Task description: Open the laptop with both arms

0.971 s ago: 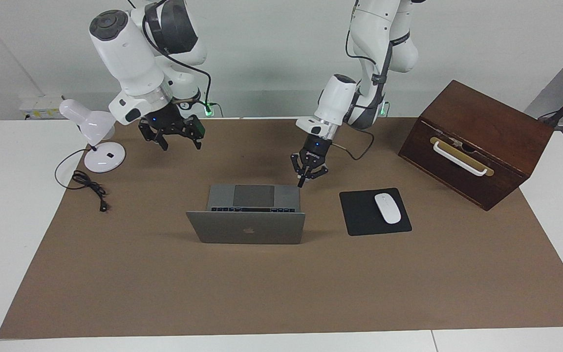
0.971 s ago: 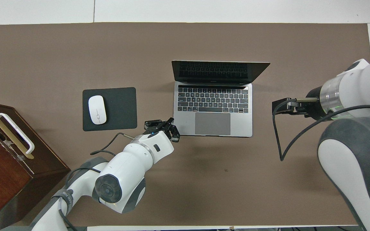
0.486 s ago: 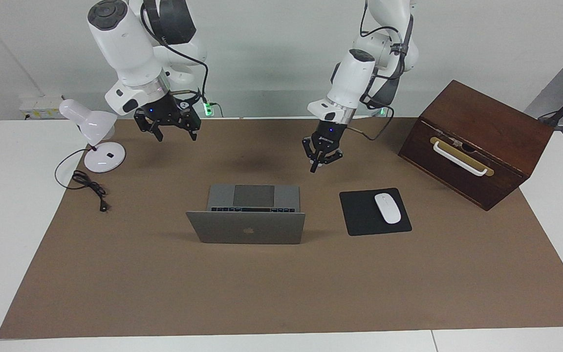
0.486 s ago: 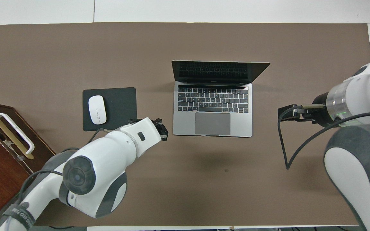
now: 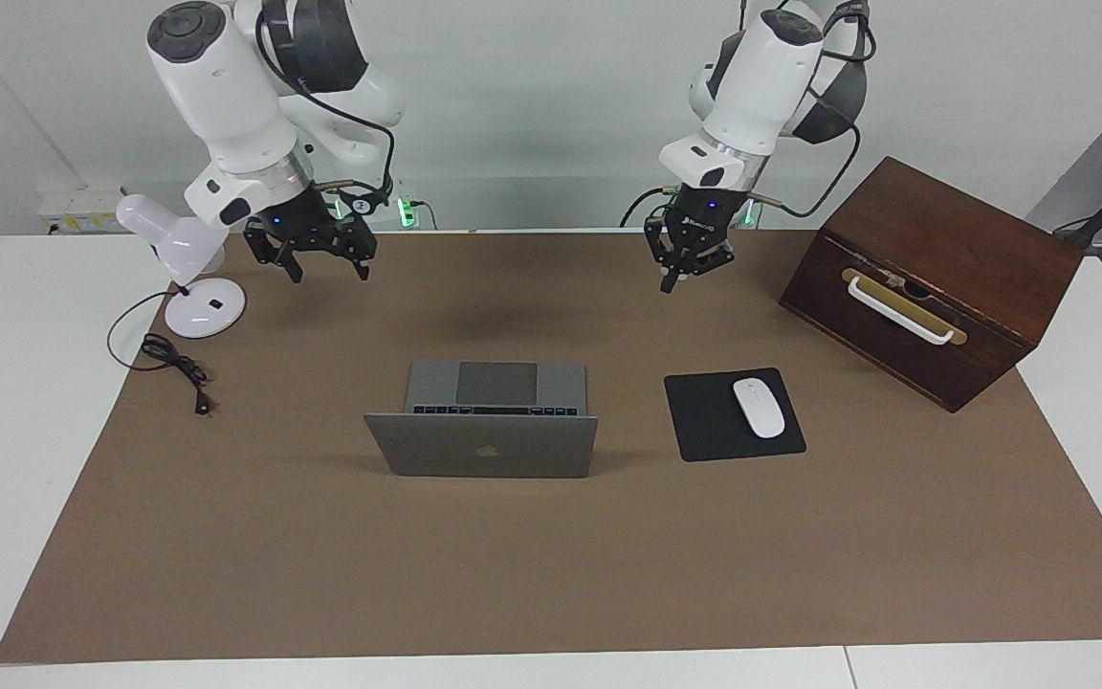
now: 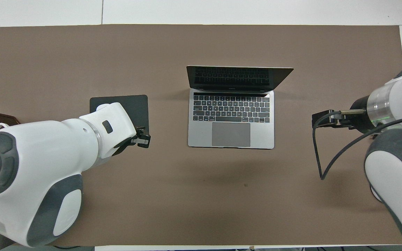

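Two grippers of mine hang in the air, both empty, over the brown mat [image 5: 551, 574]. Starting at my left arm's end of the table, a dark wooden box [image 5: 934, 277] with a white handle stands on the mat. Beside it, toward the middle, a black mouse pad [image 5: 704, 426] lies flat with a white mouse [image 5: 759, 407] on it. My left gripper [image 5: 684, 266] is raised near the edge of the mouse pad, between the box and the laptop; its fingers are close together, and whether a gap remains between them I cannot tell. It grips nothing.

At the middle of the mat sits the laptop [image 6: 231, 115], open. Its lid stands up at the edge farther from me, the dark screen faces me, and the keyboard and grey trackpad lie in plain sight. Neither of my grippers touches it.

My right gripper [image 5: 319, 260] hangs over the mat toward my right arm's end, its fingers [image 5: 360, 264] spread wide apart with nothing between them. Just beside it a small white desk lamp [image 5: 189, 273] stands at the mat's edge, its black cord [image 5: 168, 359] coiled on the mat.
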Available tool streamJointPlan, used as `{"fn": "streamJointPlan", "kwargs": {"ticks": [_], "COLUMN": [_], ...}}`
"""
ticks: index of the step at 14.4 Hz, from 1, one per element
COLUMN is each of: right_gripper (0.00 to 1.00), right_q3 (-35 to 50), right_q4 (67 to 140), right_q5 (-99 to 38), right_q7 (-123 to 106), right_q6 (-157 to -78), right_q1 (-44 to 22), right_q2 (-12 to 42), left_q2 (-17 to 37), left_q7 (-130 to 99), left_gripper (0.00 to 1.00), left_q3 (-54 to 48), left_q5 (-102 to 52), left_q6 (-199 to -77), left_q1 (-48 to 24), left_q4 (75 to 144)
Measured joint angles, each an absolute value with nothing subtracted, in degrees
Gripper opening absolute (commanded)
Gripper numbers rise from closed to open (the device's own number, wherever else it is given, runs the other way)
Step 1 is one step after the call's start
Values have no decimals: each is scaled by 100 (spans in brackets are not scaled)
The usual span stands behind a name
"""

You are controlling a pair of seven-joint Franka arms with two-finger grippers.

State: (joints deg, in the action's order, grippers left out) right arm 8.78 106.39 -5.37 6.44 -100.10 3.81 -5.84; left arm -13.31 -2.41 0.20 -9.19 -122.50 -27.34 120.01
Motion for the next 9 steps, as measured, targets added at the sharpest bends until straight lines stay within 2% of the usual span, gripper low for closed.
{"fn": "streamJointPlan", "kwargs": {"ticks": [2,5,9], "right_gripper": [100,100,100], "right_q3": [442,301,156], "right_q4": [10227,9314,8990], "right_q5": [-501,-484,-452], "right_q7": [425,382,382], "right_q6": [-9886,-8918,-8444], "right_q1": [130,-58,-195], "right_q2": [-318,79,158], "left_q2": [-1454,-1560,-1617], "left_q7": [-214,-126,-84], "left_gripper": [100,100,100], "left_q3": [23,28,25], "left_q5": [-738,-634,-617], "left_q6": [-11645,-10877,-10104], "left_q1": [-2582,-2272,-1744], "left_q4": [11799,11538,11402]}}
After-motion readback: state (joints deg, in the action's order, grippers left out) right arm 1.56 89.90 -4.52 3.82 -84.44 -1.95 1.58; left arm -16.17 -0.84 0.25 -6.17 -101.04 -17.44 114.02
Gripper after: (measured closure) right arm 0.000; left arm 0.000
